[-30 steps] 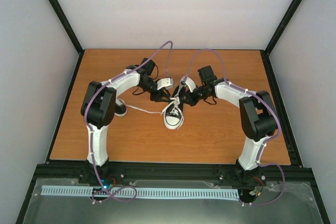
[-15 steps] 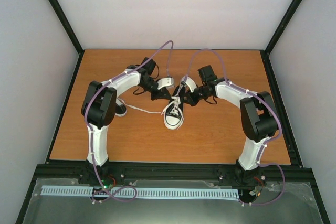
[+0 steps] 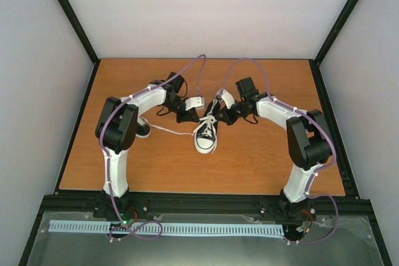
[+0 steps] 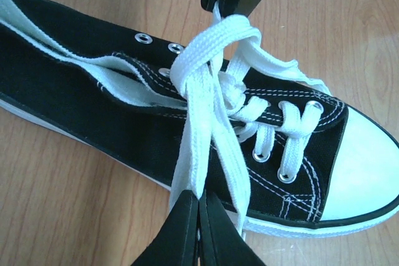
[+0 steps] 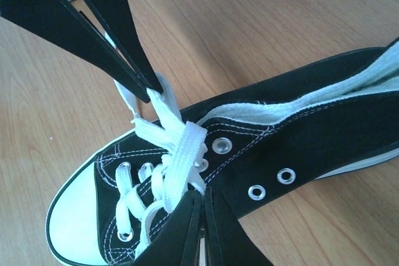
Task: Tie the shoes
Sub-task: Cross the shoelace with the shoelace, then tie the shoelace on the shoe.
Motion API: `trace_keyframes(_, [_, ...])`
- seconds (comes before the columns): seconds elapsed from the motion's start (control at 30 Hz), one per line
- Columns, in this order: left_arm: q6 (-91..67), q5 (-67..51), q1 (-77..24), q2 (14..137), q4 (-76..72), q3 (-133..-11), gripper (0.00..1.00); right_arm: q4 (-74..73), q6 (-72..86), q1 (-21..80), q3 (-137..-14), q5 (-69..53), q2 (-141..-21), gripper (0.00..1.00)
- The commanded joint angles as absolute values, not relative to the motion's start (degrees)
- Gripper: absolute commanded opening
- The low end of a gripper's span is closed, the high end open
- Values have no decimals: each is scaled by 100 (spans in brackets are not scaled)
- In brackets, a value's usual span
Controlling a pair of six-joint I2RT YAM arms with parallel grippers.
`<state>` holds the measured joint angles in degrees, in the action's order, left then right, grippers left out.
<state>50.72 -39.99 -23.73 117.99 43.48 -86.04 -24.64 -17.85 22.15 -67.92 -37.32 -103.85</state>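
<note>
On the table [image 3: 262, 160] a black sneaker [image 3: 206, 136] lies centred, toe nearest. A second sneaker [image 3: 143, 131] lies left, under the left arm [image 3: 118, 126]. Just beyond the first sneaker's eyelets, left claw [image 4: 198, 196] and right claw [image 5: 204, 194] each pinch a crossed white lace [image 4: 196, 123].

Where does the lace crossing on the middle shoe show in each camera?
Top external: lace crossing at picture centre, just above the shoe's tongue.
Left wrist: upper middle.
Right wrist: just left of centre, lower half.
Shared landmark: the white toe cap, bottom of the shoe, far right, lower left.
</note>
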Motion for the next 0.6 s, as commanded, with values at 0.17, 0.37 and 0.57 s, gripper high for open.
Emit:
trace_keyframes(0.17, [5023,-3461,-2322,11533,4567,-8622,1,-2223,-1305,2130,-6646,-3214,-10105,3])
trace_keyframes(0.37, [4777,-3168,-2300,11537,4747,-8643,1,-2155,-870,2127,-6185,-2770,-9901,3])
trace_keyframes(0.57, [4587,-2835,-2285,11536,4741,-8620,1,-2056,-712,2127,-5919,-2779,-9756,3])
